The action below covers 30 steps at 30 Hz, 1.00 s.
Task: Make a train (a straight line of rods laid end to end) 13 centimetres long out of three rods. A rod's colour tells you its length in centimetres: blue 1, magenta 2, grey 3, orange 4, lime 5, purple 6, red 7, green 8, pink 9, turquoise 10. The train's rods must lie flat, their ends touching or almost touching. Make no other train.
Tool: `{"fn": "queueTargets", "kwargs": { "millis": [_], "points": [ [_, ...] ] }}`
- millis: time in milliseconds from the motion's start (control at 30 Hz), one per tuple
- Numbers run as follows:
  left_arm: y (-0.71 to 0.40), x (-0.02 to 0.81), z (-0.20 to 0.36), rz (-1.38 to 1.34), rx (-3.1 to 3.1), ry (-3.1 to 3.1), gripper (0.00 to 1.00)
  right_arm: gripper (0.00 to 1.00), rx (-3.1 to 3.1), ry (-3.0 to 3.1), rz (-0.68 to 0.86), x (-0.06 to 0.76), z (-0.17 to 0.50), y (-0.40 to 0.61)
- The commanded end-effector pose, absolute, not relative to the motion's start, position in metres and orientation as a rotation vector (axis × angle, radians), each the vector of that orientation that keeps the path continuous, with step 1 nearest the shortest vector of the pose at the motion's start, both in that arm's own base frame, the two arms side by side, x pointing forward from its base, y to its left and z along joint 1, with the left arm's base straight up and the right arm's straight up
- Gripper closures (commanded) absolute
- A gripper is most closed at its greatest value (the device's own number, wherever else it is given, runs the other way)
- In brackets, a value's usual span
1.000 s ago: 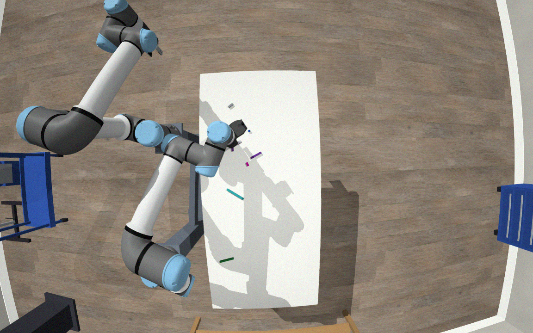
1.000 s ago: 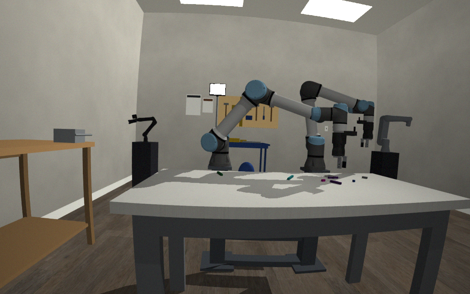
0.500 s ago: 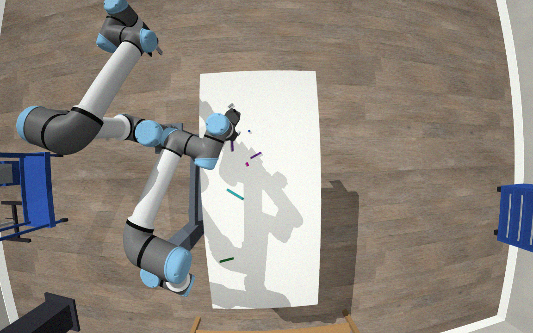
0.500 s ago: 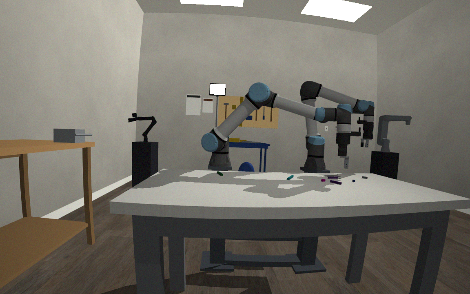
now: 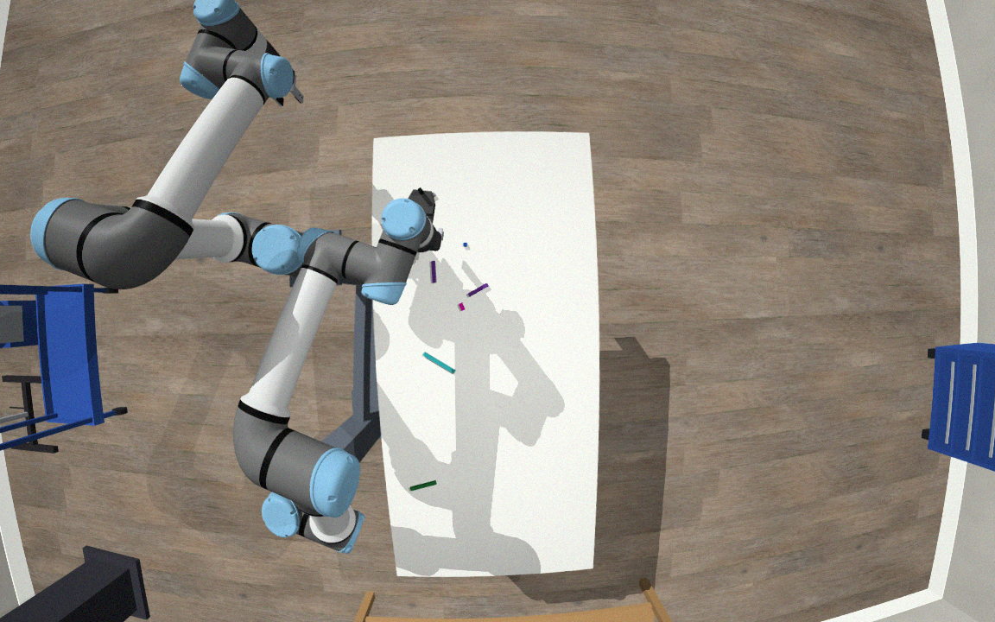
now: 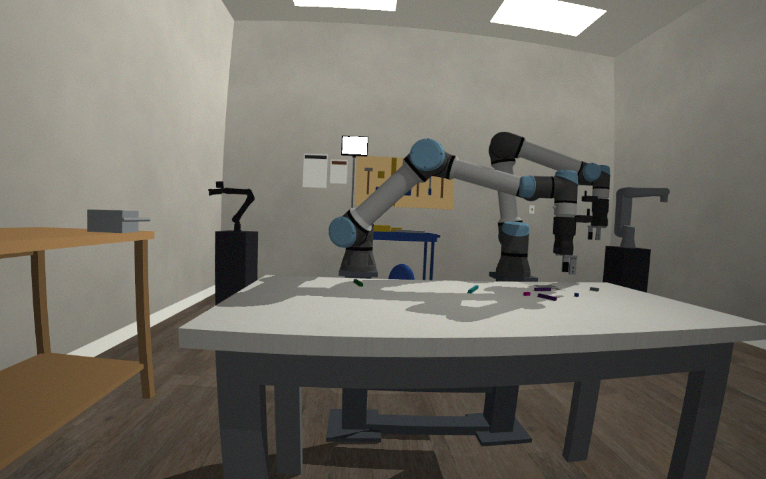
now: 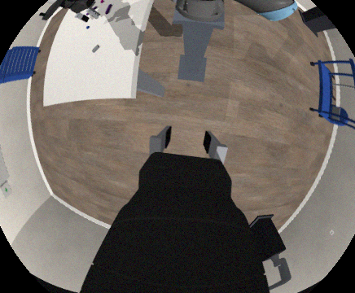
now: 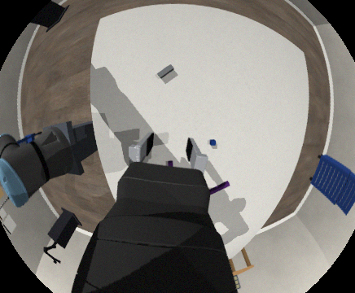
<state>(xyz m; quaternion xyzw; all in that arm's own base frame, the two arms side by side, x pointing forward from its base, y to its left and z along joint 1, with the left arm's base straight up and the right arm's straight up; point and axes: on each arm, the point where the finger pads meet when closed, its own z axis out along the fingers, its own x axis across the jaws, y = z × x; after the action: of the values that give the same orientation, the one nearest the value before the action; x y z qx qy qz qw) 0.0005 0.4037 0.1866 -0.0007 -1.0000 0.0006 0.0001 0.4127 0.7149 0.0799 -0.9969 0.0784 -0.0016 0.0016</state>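
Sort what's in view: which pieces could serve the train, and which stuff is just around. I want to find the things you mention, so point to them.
Could serve the train:
- blue rod (image 5: 465, 244) (image 6: 576, 295) (image 7: 88, 27) (image 8: 212, 142)
- magenta rod (image 5: 460, 307) (image 6: 526, 293)
- grey rod (image 6: 594, 289) (image 7: 95, 49) (image 8: 165, 72)
- first purple rod (image 5: 433, 271) (image 6: 542, 289) (image 7: 108, 9) (image 8: 170, 163)
- second purple rod (image 5: 478, 290) (image 6: 546, 296) (image 8: 219, 187)
- green rod (image 5: 423, 485) (image 6: 358, 283)
- turquoise rod (image 5: 438, 363) (image 6: 473, 289)
Three will do.

Just around:
- grey box (image 6: 113, 221) on the wooden bench (image 6: 143, 309)
- pegboard (image 6: 383, 199)
- blue slatted unit (image 5: 988, 409) (image 7: 19, 65) (image 8: 336, 183)

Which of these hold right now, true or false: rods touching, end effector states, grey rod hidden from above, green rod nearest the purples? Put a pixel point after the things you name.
1. Two rods already touch end to end. False: all lie apart.
2. The right end effector (image 6: 569, 265) (image 8: 170, 142) is open. True.
3. The left end effector (image 7: 187, 135) grips the grey rod (image 6: 594, 289) (image 7: 95, 49) (image 8: 165, 72). False: it is open, off the table.
4. The top view shows no grey rod. True.
5. The green rod (image 5: 423, 485) (image 6: 358, 283) lies nearest the purple rods. False: the magenta rod (image 5: 460, 307) (image 6: 526, 293) is nearer.
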Motion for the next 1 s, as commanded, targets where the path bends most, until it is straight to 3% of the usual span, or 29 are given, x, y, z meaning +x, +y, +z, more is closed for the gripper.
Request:
{"fn": "queueTargets", "kwargs": {
  "millis": [0,967],
  "points": [
    [0.404,0.0006,0.187,0.0,-0.002,-3.142,0.0,0.0,-3.138,0.077,-0.001,0.4091,0.081,0.7214],
    [0.404,0.0006,0.187,0.0,-0.002,-3.142,0.0,0.0,-3.139,-0.004,-0.001,0.407,0.0809,0.7243]
  ]
}}
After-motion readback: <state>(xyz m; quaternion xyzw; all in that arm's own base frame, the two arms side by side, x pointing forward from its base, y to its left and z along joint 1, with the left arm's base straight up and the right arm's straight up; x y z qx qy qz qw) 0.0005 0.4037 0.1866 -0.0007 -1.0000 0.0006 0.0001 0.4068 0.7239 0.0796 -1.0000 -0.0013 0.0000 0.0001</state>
